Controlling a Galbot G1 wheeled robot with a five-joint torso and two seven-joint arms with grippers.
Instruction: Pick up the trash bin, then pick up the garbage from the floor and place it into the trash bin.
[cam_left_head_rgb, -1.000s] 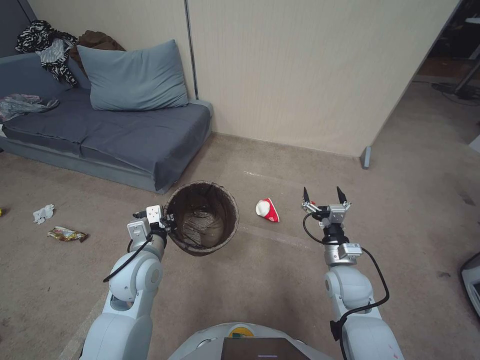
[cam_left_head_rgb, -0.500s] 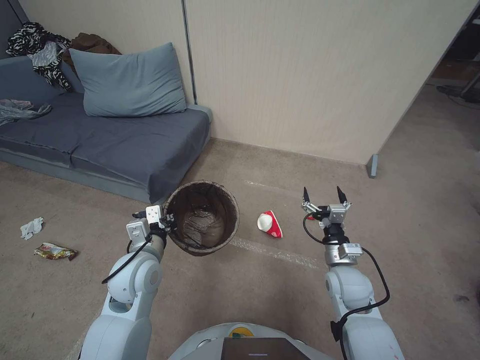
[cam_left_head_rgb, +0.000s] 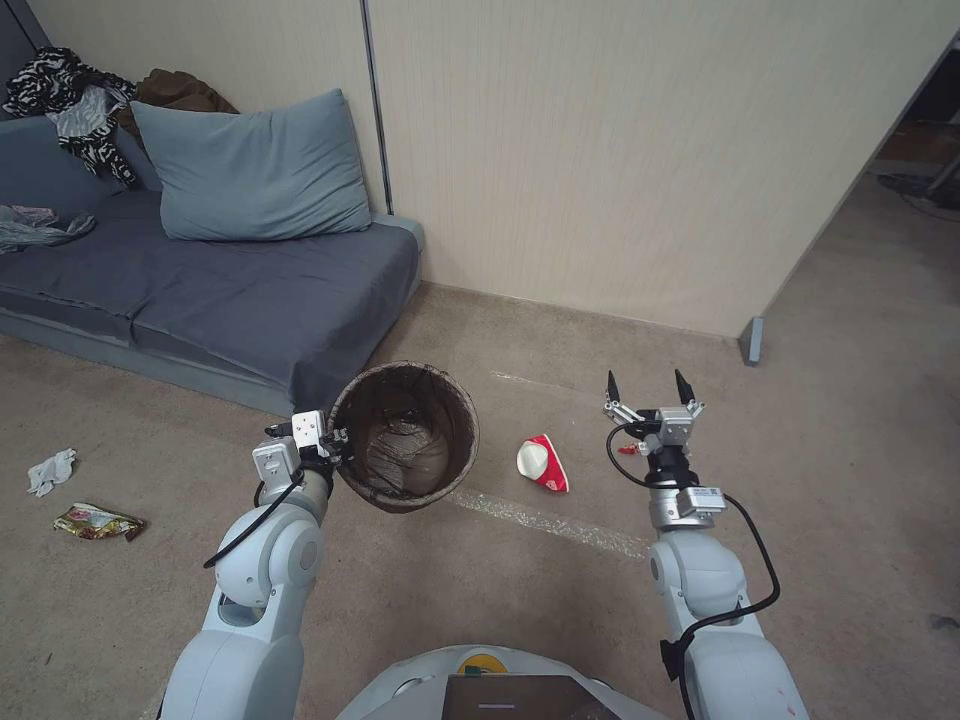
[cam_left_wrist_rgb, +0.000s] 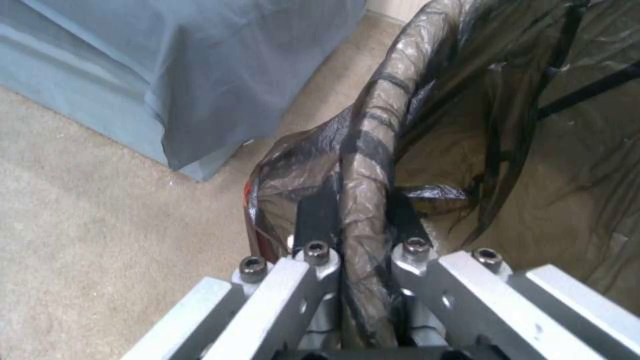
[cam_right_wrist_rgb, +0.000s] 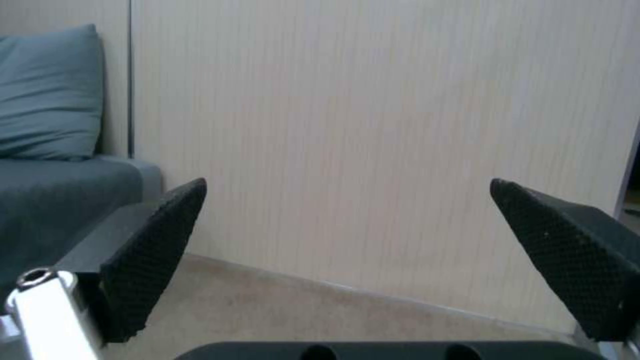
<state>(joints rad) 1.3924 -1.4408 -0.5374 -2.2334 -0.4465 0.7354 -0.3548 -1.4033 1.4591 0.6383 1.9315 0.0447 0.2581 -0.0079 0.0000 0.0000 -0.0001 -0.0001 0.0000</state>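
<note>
We hold the trash bin (cam_left_head_rgb: 404, 436) off the carpet with our left gripper (cam_left_head_rgb: 335, 442), which is clamped on the bin's rim at about nine o'clock; the left wrist view shows both fingers (cam_left_wrist_rgb: 319, 220) pinching the dark brown bag liner (cam_left_wrist_rgb: 363, 165) where it folds over the edge — one inside, one outside. The bin's wall is almost wholly covered by the liner, and what lies at its bottom is hard to make out (a crumpled grey mass, perhaps bag, perhaps litter).

Our right gripper (cam_left_head_rgb: 645, 388) hangs in the air with its jaws spread wide and nothing between them; its textured black pads (cam_right_wrist_rgb: 157, 250) frame the beige wall panel (cam_right_wrist_rgb: 373, 150).

A crushed red-and-white paper cup (cam_left_head_rgb: 543, 463) lies on the carpet between the bin and the right gripper, at about three o'clock from the bin. Far off at nine o'clock lie a white crumpled tissue (cam_left_head_rgb: 50, 470) and a yellow snack wrapper (cam_left_head_rgb: 96, 521) — its print is too small to read. A grey sofa (cam_left_head_rgb: 230, 290) with a pillow (cam_left_head_rgb: 250, 170) stands behind.
</note>
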